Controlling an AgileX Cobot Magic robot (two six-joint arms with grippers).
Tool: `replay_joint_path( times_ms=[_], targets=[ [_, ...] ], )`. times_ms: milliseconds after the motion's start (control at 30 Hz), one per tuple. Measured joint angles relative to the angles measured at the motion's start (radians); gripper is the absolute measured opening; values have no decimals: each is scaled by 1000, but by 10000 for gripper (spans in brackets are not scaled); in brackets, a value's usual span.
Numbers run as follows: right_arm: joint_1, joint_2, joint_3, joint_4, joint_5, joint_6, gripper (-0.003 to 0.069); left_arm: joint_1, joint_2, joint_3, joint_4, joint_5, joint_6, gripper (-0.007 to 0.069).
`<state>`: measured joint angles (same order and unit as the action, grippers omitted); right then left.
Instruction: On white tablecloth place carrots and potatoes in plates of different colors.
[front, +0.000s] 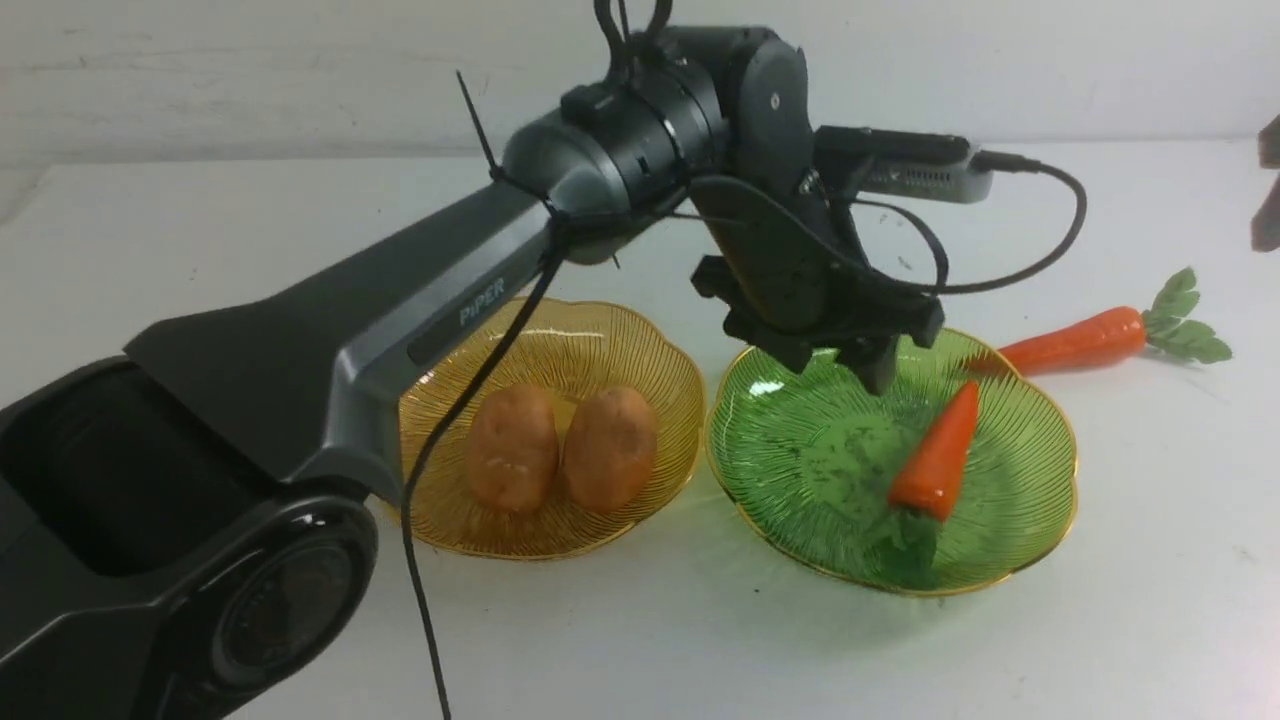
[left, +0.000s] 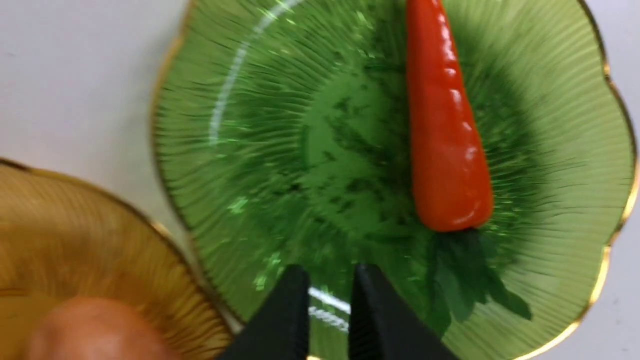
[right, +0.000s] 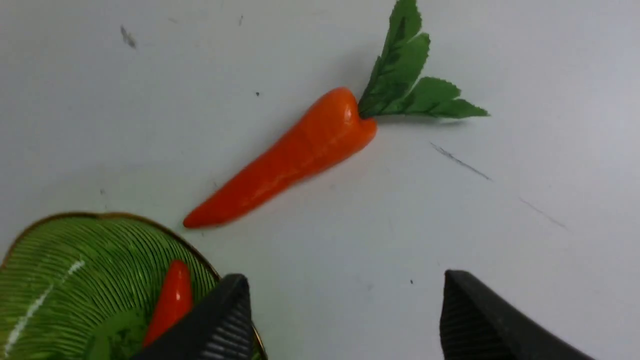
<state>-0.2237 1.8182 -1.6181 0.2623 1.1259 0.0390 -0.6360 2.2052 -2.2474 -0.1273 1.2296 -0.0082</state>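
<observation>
On the white tablecloth (front: 640, 620): you have two plates just beside each other and one carrot lying loose. The cloth is plain and smooth, with a few tiny dark specks and faint scuffs.
Plates, two: the amber plate (front: 600, 330) is on your left and the green plate (front: 800, 450) on your right. Both are translucent and ribbed, with scalloped gold rims.
Potatoes, two: the left potato (front: 511, 448) and the right potato (front: 611, 448) sit touching in the middle of the amber plate. Both are tan-brown, egg-shaped and dimpled.
Carrots, two: both are glossy orange and tapered, with flat green leaves.
Plated carrot (front: 938, 455): it lies inside the green plate, right of centre. Its tip points toward the far rim, and its leaves at the near side blend into the green plastic.
Loose carrot (front: 1075, 340): it lies on the cloth beyond the green plate's far-right rim. Its tip is near the rim but apart from it, and its leaves fan out to your right.
Left gripper (left: 330, 270): your left arm reaches across and hangs it over the green plate, beside the plated carrot and clear of it. Its jaws are drawn nearly together with only a slim slit between, and they hold nothing.
Right gripper (right: 342, 280): it hangs above bare cloth next to the green plate's rim. Its jaws are spread wide and empty, and the loose carrot lies ahead of them, well clear.
</observation>
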Motion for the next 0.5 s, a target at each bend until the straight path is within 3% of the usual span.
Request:
replay_joint_path(
  times_ms=[167,500],
  targets=[
    [-15,191,-94,121,-74,14,464,1,-67,4,41,17,8,-1],
    [7,496,-298,129,-63,138,464,0,-126,4,35,20,19,-3]
  ],
)
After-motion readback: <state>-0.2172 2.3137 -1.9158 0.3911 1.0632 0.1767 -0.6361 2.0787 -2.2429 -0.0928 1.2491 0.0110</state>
